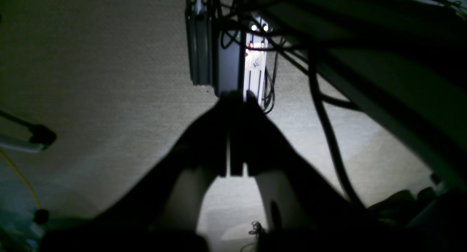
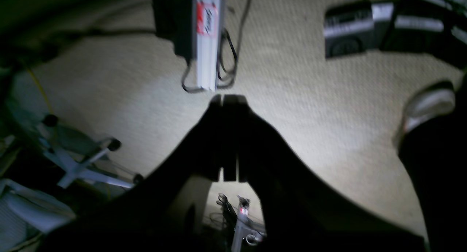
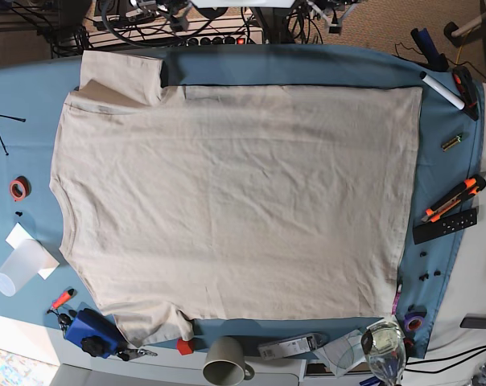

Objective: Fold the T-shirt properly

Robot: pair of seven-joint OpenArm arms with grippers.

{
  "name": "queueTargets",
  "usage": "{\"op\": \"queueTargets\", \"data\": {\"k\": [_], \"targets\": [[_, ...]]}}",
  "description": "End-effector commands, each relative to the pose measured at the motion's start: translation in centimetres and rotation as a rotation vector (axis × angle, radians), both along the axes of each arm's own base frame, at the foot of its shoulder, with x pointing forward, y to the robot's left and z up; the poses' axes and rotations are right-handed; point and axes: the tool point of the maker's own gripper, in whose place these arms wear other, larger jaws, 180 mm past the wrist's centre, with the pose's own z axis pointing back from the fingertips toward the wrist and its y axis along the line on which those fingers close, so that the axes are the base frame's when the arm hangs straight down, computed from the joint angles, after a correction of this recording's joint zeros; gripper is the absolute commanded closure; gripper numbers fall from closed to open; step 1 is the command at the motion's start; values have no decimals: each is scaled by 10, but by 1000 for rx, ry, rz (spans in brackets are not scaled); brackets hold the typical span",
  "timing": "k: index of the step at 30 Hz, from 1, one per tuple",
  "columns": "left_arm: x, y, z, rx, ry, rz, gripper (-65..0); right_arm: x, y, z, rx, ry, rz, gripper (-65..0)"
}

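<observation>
Base view showed the T-shirt (image 3: 235, 201) spread flat over the blue cloth (image 3: 34, 104) of the desk (image 3: 10, 342), collar end toward that view's left, hem toward its right. Showed no arm over the desk there.

Left wrist view looked down on beige carpet (image 1: 91, 80); left tool (image 1: 236, 95) hung above the floor, pointing at it, fingers (image 1: 251, 98) dark and drawn together with only a thin slit between, pinching nothing. Saw dark upright boxes and a white-fronted one with lit dots (image 1: 233, 54) side by side just past the fingertips, among a tangle of black cables (image 1: 328, 128).

Right wrist view likewise faced the carpet; right tool (image 2: 228, 97) hung in the same downward pose, fingers pressed together with a hairline gap, empty. Saw one white-fronted unit with a red label (image 2: 206, 36) just beyond its tip, several black cases (image 2: 350, 33) farther to that view's right, one shoe (image 2: 427, 109) at the edge, and a white chair base (image 2: 80, 168) on the opposite side.

Counted around the T-shirt, in the base view:
- one red tape roll (image 3: 18, 189), left of the shoulder
- one clear plastic cup (image 3: 19, 270) on white paper, left of the lower sleeve
- one blue device (image 3: 92, 331), left of that sleeve
- one grey mug (image 3: 224, 362), below the body
- one wine glass (image 3: 381, 344), near the lower hem corner
- one orange box cutter (image 3: 452, 198), right of the hem
- one black remote (image 3: 444, 226), just below the cutter
- one white marker (image 3: 442, 90), off the upper hem corner
</observation>
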Motion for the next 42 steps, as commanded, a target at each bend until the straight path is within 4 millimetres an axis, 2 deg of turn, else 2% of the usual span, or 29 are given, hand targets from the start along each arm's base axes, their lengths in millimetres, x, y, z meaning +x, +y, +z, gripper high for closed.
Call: {"op": "queueTargets", "data": {"k": [1,7,12,15,22,31,38,42], "targets": [[-8,5,1,7,3,4,0,-8,-10,3,-1,9,-26,0],[-27,21,9,-12,20,56,0,-29,-48,18,-33,23,-101,0],[-38,35,22,-27,-9,55,0,-43,-75,36,-65,3,-84,0],[-42,37,33,-54,-40,59,0,-48,-86,48,-74,-22,-61,0],[-53,36,65,-67,-115,44,0,-55,-95,76,-73,-71,28,0],[-59,33,114,-92,-177,82,0,-65,-83,117,-46,-104,118,0],[-52,29,150,-103,-239,69,0,-53,-99,154,-96,-165,121,0],[-51,26,169,-110,-241,44,0,-41,-108,177,-105,-184,32,0]]}}
